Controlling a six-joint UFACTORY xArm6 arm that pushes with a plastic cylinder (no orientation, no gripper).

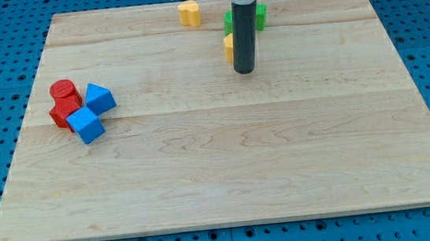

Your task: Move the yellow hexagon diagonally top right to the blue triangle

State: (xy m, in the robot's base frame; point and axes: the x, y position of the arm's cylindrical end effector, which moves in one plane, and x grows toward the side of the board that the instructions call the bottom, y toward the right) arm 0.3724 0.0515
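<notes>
The yellow hexagon (228, 47) lies near the view's top centre, mostly hidden behind my rod; only its left edge shows. My tip (244, 72) rests on the board just below and right of it, touching or nearly so. The blue triangle (100, 97) lies far off at the view's left, in a cluster with a blue cube (86, 125). Its shape is hard to make out.
A red cylinder (63, 91) and another red block (59, 113) sit against the blue blocks. A yellow heart (189, 13) lies at the top. Two green blocks (260, 15) (228, 21) are partly hidden behind the rod. The wooden board (228, 174) lies on a blue pegboard.
</notes>
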